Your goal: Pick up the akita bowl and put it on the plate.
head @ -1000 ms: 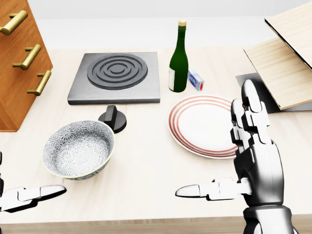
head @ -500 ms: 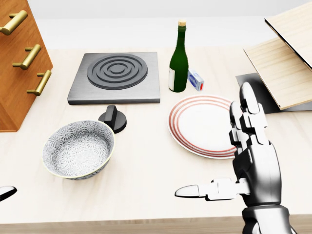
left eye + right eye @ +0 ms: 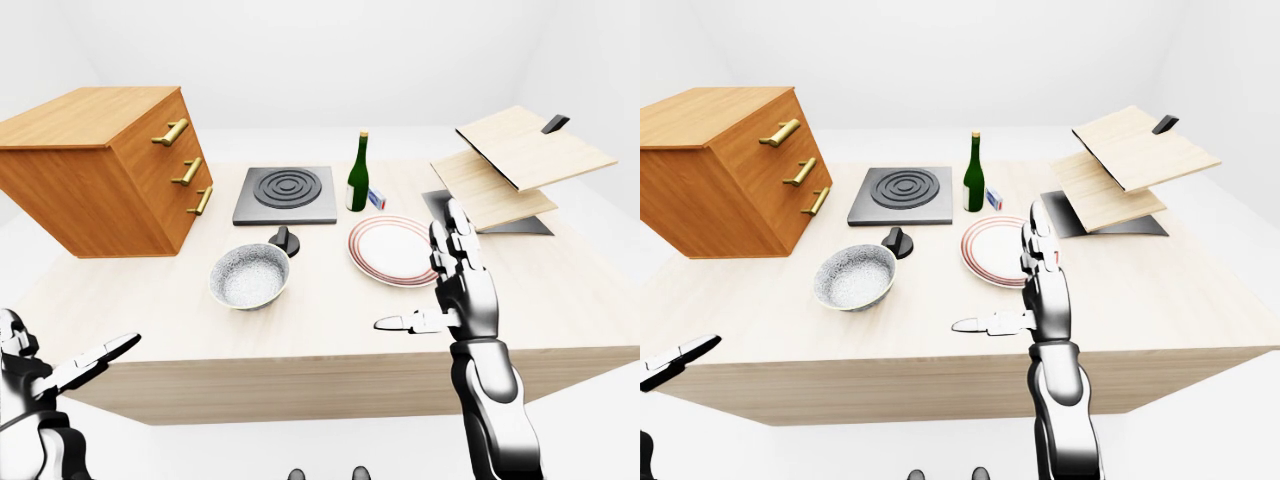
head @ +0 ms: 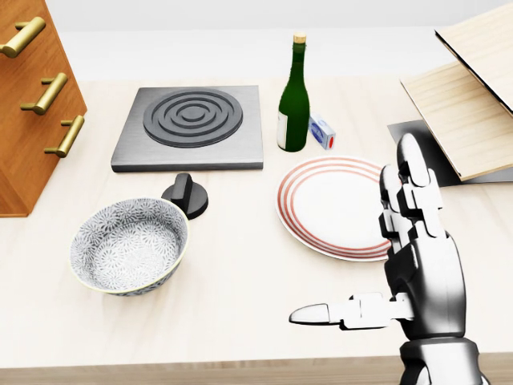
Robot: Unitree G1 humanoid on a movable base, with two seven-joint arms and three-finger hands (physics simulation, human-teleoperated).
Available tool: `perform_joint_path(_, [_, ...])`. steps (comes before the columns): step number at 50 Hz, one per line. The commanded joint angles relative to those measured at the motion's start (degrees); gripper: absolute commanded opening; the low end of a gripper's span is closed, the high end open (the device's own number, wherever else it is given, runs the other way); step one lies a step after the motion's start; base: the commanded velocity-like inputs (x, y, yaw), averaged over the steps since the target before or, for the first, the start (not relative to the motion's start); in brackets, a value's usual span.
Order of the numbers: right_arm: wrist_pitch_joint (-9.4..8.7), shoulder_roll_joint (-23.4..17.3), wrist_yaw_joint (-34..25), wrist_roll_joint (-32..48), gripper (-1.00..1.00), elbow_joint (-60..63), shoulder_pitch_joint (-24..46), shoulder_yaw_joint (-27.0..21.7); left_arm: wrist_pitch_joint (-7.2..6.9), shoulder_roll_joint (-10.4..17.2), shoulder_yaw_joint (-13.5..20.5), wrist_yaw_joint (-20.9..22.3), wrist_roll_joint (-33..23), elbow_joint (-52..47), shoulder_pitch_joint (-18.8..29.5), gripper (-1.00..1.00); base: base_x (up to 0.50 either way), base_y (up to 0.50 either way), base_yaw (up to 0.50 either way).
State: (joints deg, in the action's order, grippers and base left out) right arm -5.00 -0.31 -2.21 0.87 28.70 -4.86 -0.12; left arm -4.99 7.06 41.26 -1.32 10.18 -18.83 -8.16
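The right hand (image 4: 423,269) and left hand (image 3: 55,372) are hovering spread open and empty, apparently staging a reach, the akita bowl (image 4: 128,245) sitting untouched at the head view's lower left, apart from the plate (image 4: 325,200).

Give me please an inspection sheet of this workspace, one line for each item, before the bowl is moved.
Surface: light wooden table, flat.
Job's things: akita bowl upright and empty on the table; plate empty, to its right in the head view, apart from it.
Clutter: hotplate, knob, green bottle, small box, drawer cabinet, wooden boards.
Hands: right hand open, raised by the plate's right rim, holding nothing; left hand open, low at the left-eye view's left edge.
Cables: nothing seen.
Surroundings: plain white, nothing else seen.
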Motion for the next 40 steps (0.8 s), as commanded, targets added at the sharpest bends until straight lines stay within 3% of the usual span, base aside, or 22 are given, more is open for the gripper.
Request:
perform_joint_path(1, [0.0,0.0,0.1,0.0,1.0,0.3,0.0,0.0,-0.01,0.4,3.1,-1.1,0.7,1.8,-0.6,1.0,0.0,0.0,0.0])
perform_joint_path(5, [0.0,-0.1,0.0,-0.1,1.0,-1.8,0.4,-0.4,1.45,1.1,2.9,-1.3,0.2,4.8,-0.2,1.0,0.0,0.0,0.0])
perform_joint_path(8, [0.0,0.0,0.3,0.1,1.0,-1.1,0.3,-0.3,4.12,2.1,2.7,-1.6,0.2,9.0,0.3,1.0,0.0,0.0,0.0])
perform_joint_path(11, [0.0,-0.1,0.5,0.4,1.0,-1.7,0.4,-0.4,5.16,2.8,2.4,-2.1,0.3,11.2,0.3,1.0,0.0,0.0,0.0])
perform_joint_path(19, [0.0,0.1,1.4,1.2,1.0,-1.9,0.9,-0.5,4.88,2.9,2.1,-2.7,0.3,11.2,-0.1,1.0,0.0,0.0,0.0])
perform_joint_path(26, [0.0,0.1,1.3,1.1,1.0,-1.1,0.7,0.1,2.18,1.7,2.4,-2.6,0.2,7.3,-0.8,1.0,0.0,0.0,0.0])
perform_joint_path(34, [0.0,0.3,1.1,-0.2,1.0,-1.0,0.7,-0.1,2.68,1.7,2.7,-2.3,0.2,8.1,-0.6,1.0,0.0,0.0,0.0])
perform_joint_path(40, [0.0,0.2,1.7,-0.1,1.0,-1.5,0.9,-0.2,2.3,1.6,2.7,-2.3,0.2,7.5,-0.7,1.0,0.0,0.0,0.0])
